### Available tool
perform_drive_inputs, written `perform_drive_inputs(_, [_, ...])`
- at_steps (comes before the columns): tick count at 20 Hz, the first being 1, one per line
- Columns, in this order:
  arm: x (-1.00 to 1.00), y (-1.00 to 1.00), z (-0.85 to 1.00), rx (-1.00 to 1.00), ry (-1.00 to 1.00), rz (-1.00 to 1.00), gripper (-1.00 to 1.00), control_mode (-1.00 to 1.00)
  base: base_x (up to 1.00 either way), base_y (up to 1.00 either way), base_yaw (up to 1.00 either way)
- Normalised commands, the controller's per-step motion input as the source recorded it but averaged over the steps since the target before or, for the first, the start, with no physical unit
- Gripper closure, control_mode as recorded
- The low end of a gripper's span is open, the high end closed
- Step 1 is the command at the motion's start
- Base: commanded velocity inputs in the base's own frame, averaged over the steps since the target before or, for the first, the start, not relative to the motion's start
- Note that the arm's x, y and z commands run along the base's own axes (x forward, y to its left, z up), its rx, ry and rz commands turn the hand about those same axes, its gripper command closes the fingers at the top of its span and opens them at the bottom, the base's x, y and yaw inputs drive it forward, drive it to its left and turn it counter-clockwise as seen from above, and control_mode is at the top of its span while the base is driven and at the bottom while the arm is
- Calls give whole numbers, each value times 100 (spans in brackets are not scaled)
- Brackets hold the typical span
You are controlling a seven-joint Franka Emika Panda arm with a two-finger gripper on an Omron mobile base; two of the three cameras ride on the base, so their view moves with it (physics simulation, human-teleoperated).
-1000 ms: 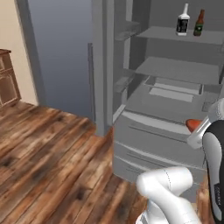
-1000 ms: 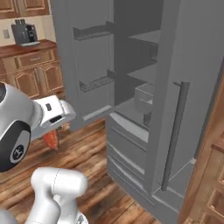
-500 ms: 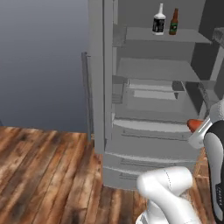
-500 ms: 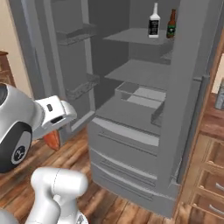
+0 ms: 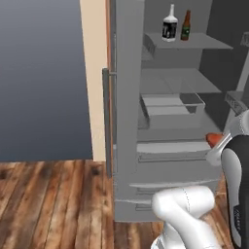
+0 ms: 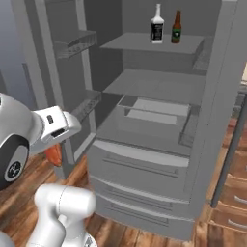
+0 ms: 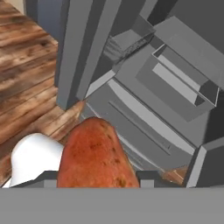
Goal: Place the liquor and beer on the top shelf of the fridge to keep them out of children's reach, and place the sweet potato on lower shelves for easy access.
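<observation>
The fridge (image 6: pixel 144 164) stands open. On its top shelf (image 6: pixel 140 44) the liquor (image 6: pixel 156 19) and the beer (image 6: pixel 176 29) stand upright side by side; the left base view shows the liquor (image 5: pixel 169 24) and the beer (image 5: pixel 185 26) too. My gripper (image 6: pixel 54 149) is shut on the sweet potato (image 6: pixel 53 153), low and to the left of the fridge's drawers. In the hand view the sweet potato (image 7: pixel 94 155) sits between my fingers, with the lower shelves (image 7: pixel 183 96) ahead. An orange tip of the sweet potato (image 5: pixel 213 139) peeks out beside my arm.
The left fridge door hangs open with wire bins (image 6: pixel 72 43) on its inside and a long handle (image 5: pixel 106 121) outside. A translucent drawer (image 6: pixel 154 113) sits on a lower shelf (image 6: pixel 159 84). Wooden cabinets (image 6: pixel 236 169) stand at the right. The floor (image 5: pixel 48 204) is wood.
Both base views have swung round, so the open fridge now faces the cameras and looks closer. The sweet potato stays in my gripper; the bottles have not moved.
</observation>
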Motion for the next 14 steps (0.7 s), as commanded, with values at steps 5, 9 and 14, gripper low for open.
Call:
perform_drive_inputs(5, [0,0,0,0,0,0,100,100,59,-10,-25])
perform_drive_inputs(9, [0,0,0,0,0,0,100,100,64,-11,-21])
perform_drive_inputs(14, [0,0,0,0,0,0,100,100,67,-19,-17])
